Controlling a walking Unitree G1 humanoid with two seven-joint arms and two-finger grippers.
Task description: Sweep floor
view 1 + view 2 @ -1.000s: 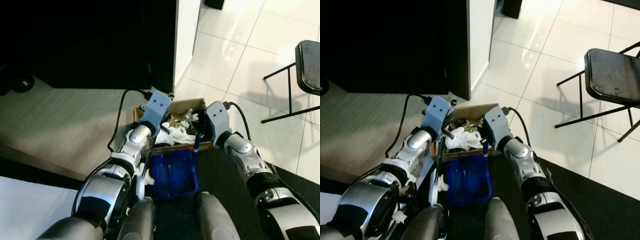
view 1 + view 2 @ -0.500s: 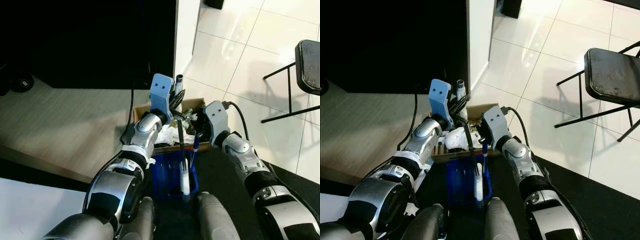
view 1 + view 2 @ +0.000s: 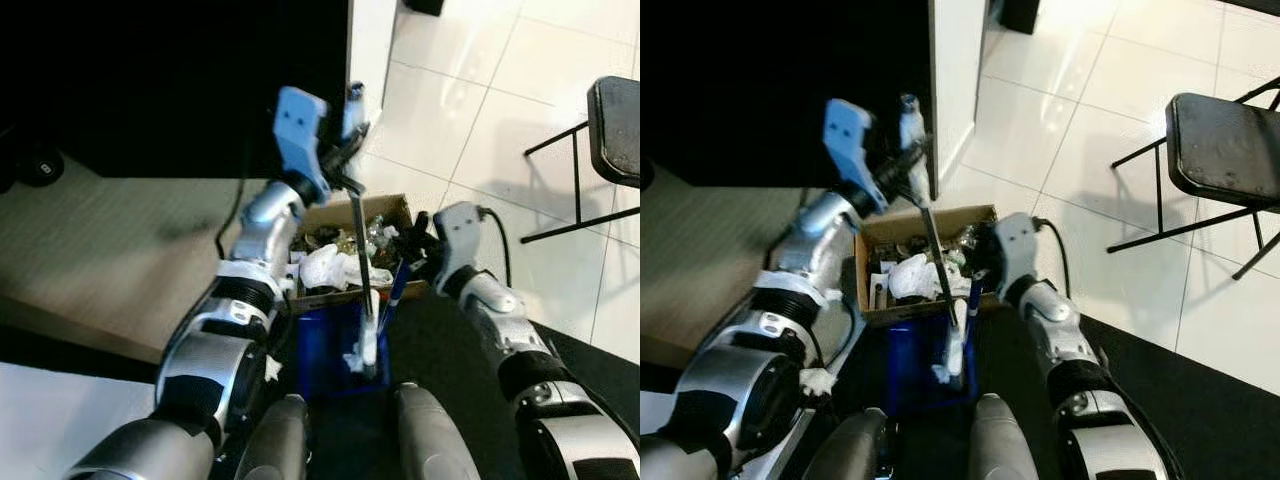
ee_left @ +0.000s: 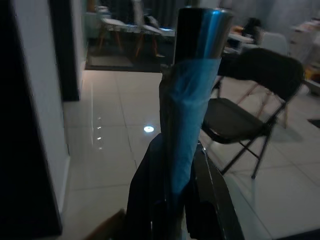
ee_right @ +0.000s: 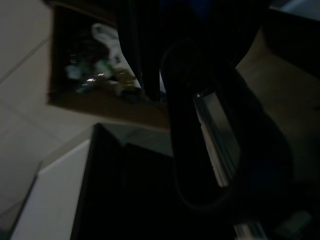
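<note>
While left claw (image 3: 345, 150) grips broom (image 3: 360, 260), cardboard box (image 3: 395, 208) holds crumpled paper (image 3: 325, 266).

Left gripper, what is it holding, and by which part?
The left gripper holds a broom handle near its taped top end.

left gripper (image 3: 343, 150) grips broom handle (image 3: 361, 250), brush apparently in blue dustpan (image 3: 325, 345)

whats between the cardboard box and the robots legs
A blue dustpan sits there, against the cardboard box, with the broom's lower end in it, as the left eye view shows.
</note>
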